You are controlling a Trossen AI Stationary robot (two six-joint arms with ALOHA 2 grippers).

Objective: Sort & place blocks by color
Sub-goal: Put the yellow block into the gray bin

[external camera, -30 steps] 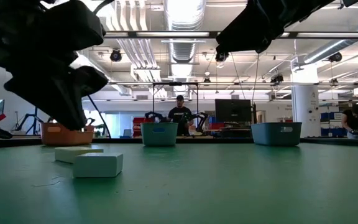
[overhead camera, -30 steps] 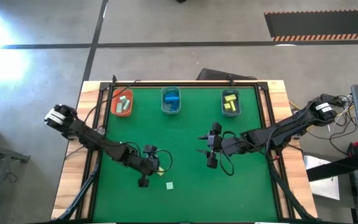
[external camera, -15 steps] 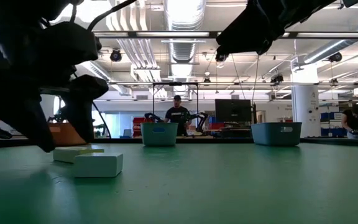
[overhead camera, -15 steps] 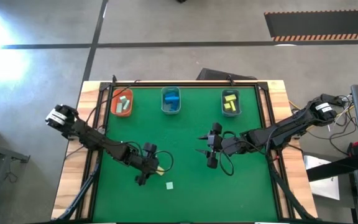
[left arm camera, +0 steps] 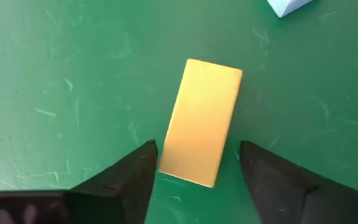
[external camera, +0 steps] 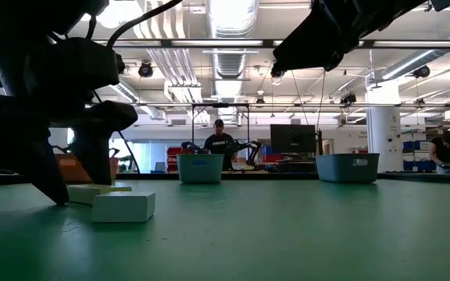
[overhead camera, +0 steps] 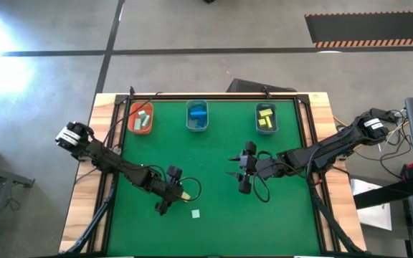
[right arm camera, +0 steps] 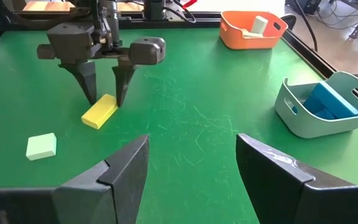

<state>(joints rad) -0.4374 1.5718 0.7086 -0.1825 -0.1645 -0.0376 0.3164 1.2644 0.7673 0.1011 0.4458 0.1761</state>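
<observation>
Two fingers of the left gripper (left arm camera: 194, 163), shut a second ago, now straddle the yellow block (left arm camera: 200, 121), poised to grasp it.

The grey concrete floor (overhead camera: 214, 68) carries a dark line across it and a hazard-striped mat (overhead camera: 368, 29) at one side. Overhead run bright strip lights (external camera: 229, 16) and silver ducts (external camera: 229, 66). A white pillar (external camera: 383, 133) stands beside desks with monitors (external camera: 291, 139), where a person (external camera: 219, 140) stands.

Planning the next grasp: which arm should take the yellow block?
Left. Its tool is open, straddling the yellow block on the mat. The right tool hangs farther off, mid-table.
</observation>
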